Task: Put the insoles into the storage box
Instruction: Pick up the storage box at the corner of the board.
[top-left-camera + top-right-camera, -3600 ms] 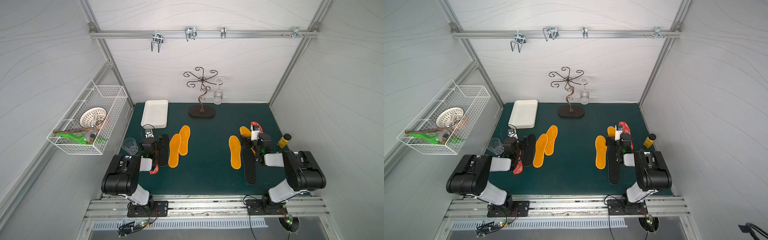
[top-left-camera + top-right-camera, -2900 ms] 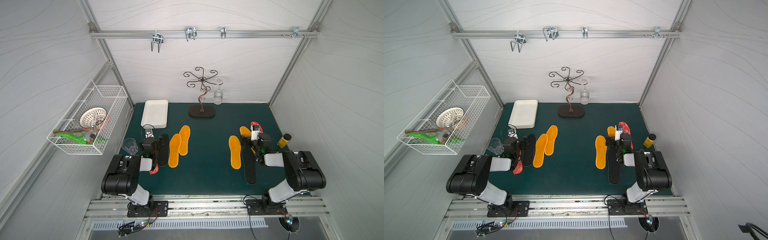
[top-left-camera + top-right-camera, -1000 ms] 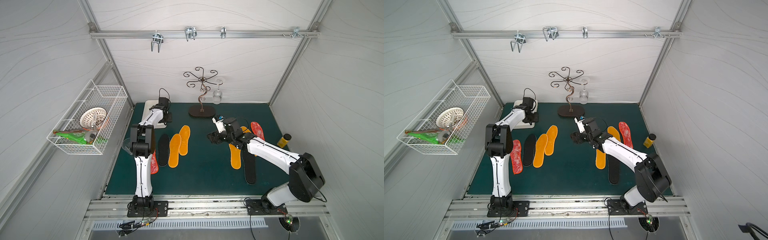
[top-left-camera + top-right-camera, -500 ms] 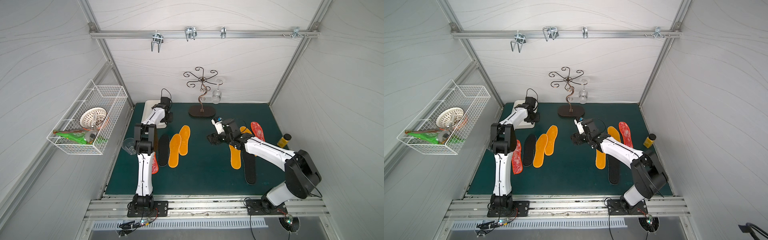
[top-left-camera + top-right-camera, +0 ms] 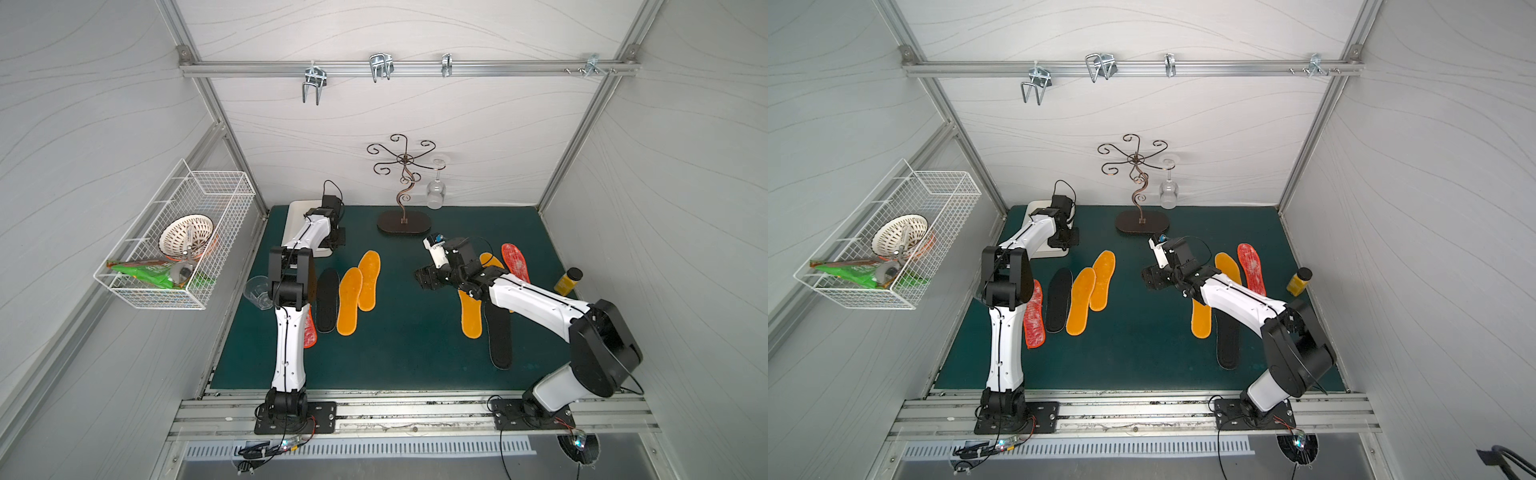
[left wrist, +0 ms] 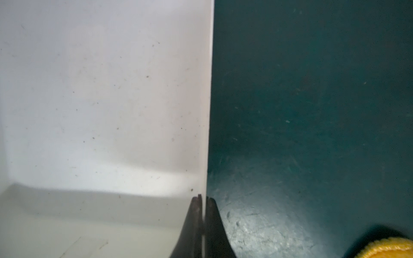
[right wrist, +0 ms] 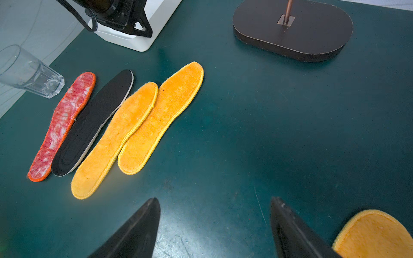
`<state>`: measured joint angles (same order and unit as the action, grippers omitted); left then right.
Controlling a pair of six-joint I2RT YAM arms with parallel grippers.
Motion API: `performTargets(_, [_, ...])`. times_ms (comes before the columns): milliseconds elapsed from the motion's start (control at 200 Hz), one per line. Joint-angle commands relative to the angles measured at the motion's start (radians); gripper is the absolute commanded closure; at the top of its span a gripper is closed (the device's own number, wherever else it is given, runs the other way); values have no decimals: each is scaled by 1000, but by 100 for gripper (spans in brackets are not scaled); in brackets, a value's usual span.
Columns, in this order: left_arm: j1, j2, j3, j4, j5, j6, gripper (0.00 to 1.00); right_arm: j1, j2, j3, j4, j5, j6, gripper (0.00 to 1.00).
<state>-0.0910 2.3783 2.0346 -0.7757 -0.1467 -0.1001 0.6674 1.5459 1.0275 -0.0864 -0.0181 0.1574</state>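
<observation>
The white storage box (image 5: 296, 214) (image 5: 1034, 212) lies at the mat's back left. My left gripper (image 6: 203, 198) (image 5: 335, 242) is shut on its right wall (image 6: 206, 111), one finger inside and one outside. Four insoles lie in front of it: red speckled (image 7: 62, 125), black (image 7: 93, 120) and two orange (image 7: 116, 138) (image 7: 163, 116). My right gripper (image 7: 214, 198) (image 5: 424, 280) hangs open over bare mat mid-table. Beside it are two orange insoles (image 5: 471, 316) (image 5: 490, 259), a red one (image 5: 515, 262) and a black one (image 5: 500, 336).
A dark-based wire stand (image 5: 403, 222) with a hanging wine glass (image 5: 435, 195) stands at the back centre. A glass tumbler (image 5: 257, 291) sits at the mat's left edge, a yellow bottle (image 5: 567, 282) at the right edge. A wire basket (image 5: 178, 237) hangs on the left wall.
Both arms reached out from the front of the table. In the last second the left jaws closed onto the box's right wall. The right gripper moved to mid-table and is opening wider.
</observation>
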Motion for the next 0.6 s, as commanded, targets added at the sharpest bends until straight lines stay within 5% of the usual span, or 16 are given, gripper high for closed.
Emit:
performTargets(0, [-18,18,43,-10,-25,11,100,-1,-3,-3,-9,18,-2,19])
performTargets(260, [-84,-142,-77,53,-84,-11,100,-1,-30,-9,-10,42,4,18])
performTargets(595, [-158,-463,-417,87,-205,-218,100,0,-95,-44,3,52,23,18])
